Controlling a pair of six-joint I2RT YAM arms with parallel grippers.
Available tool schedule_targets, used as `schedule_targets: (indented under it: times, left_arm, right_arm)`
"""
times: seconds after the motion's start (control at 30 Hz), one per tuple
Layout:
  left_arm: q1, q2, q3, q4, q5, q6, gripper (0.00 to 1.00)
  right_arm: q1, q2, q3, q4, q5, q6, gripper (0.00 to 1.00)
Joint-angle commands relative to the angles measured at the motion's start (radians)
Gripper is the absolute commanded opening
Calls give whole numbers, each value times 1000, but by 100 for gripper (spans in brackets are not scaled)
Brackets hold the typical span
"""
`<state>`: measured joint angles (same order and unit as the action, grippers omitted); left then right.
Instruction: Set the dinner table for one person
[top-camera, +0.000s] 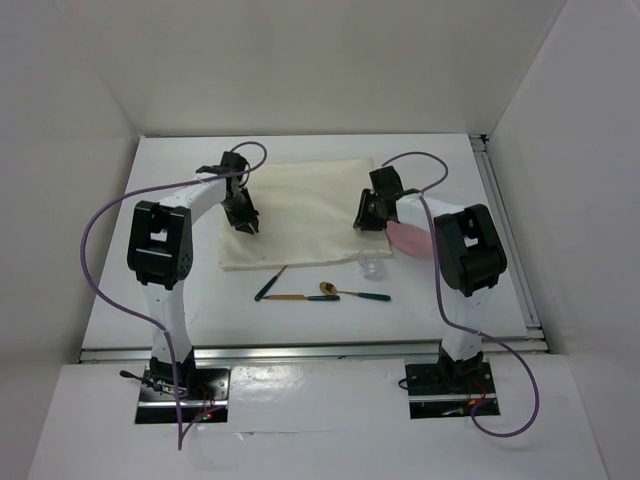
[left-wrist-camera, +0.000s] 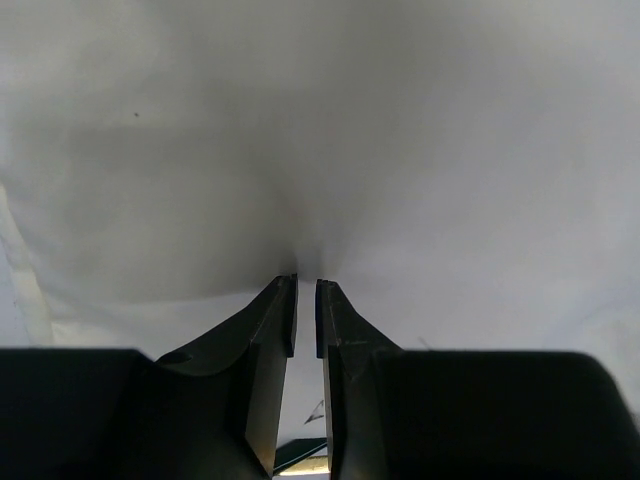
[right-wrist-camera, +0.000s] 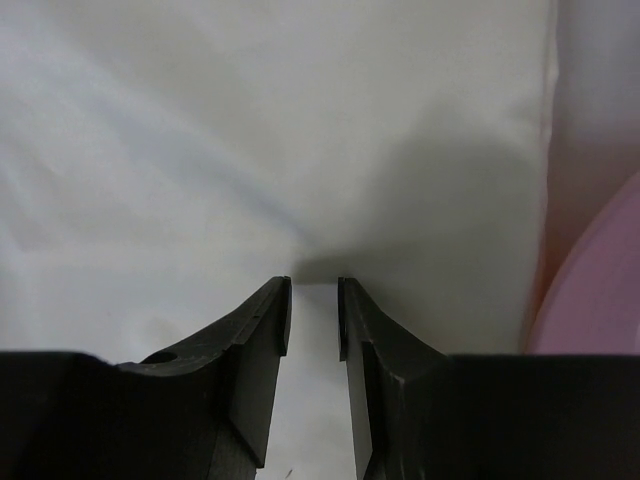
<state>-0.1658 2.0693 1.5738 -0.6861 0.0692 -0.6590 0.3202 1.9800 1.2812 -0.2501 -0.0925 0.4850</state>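
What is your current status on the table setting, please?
Left gripper, right gripper: near-shut, tips at cream cloth, pinch unconfirmed. Dinner table: cutlery, clear cup beside cloth, near side. Pink plate under right arm.

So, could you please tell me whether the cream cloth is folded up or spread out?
Spread out: the cream cloth lies flat as one broad rectangle on the dinner table, only lightly wrinkled.
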Motion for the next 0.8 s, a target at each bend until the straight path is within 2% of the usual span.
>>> schedule_targets:
  times: [0.0,0.2,0.37,0.4,0.53,0.63,0.77]
  left_arm:
    - [5,5,-27,20,18,1,32]
    - [5,-15,-83,39,18,1,32]
    - [5,-84,-69,16,6,1,33]
    - [5,-96,-52,5,-3,1,36]
    - [5,-142,18,-49,-3,38,46]
    - [5,-182,40,-72,-26,47,48]
    - [5,-279,17,-72,-35,70,49]
  right_arm:
    - [-3,-44,-94,-29,28,15,38]
    - [-3,-76,-134,-29,37,15,38]
    - [-3,-128,-40,-75,57,-6,38]
    - [-3,-142,-17,-84,57,-17,39]
    - [-3,-243,96,-109,94,-42,67]
    - [-3,-323,124,-138,120,-52,73]
    - [-3,-447,39,-207,143,-52,77]
